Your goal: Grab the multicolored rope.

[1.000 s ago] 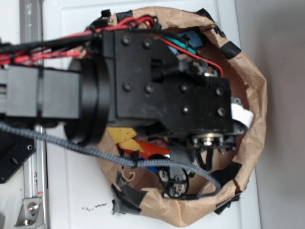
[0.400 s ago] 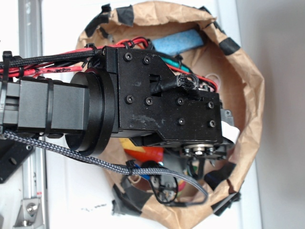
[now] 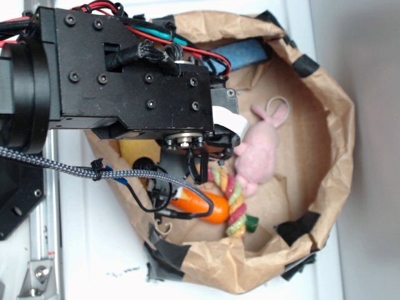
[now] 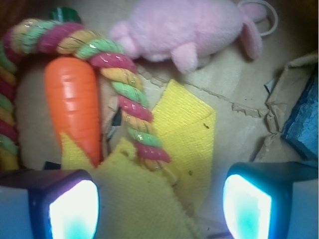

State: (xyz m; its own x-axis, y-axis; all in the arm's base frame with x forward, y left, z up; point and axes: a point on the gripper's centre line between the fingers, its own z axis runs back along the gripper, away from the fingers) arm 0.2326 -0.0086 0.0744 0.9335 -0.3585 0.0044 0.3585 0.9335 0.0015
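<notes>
The multicolored rope (image 4: 124, 99), a twisted cord of pink, yellow and green strands, arcs from the wrist view's top left down toward the middle, one end lying on a yellow cloth (image 4: 184, 124). The carrot toy's dark green end (image 4: 62, 12) shows at the top. From outside, the rope (image 3: 232, 200) lies in the paper bag between an orange carrot toy (image 3: 203, 203) and a pink plush bunny (image 3: 259, 150). My gripper (image 4: 159, 204) is open above the cloth, with nothing between its fingers. The rope's near end lies just ahead of the gap. The arm hides most of the gripper (image 3: 219, 140) in the exterior view.
The brown paper bag's crumpled rim (image 3: 331, 125) rings everything. The carrot toy (image 4: 75, 104) lies inside the rope's curve, and the bunny (image 4: 189, 30) lies just beyond the rope. A blue sponge (image 3: 244, 53) lies at the bag's far side, with black tape patches (image 3: 297, 228) on the rim.
The arm has shifted up and to the left in the exterior view, uncovering the bunny, the rope and the carrot that it hid before.
</notes>
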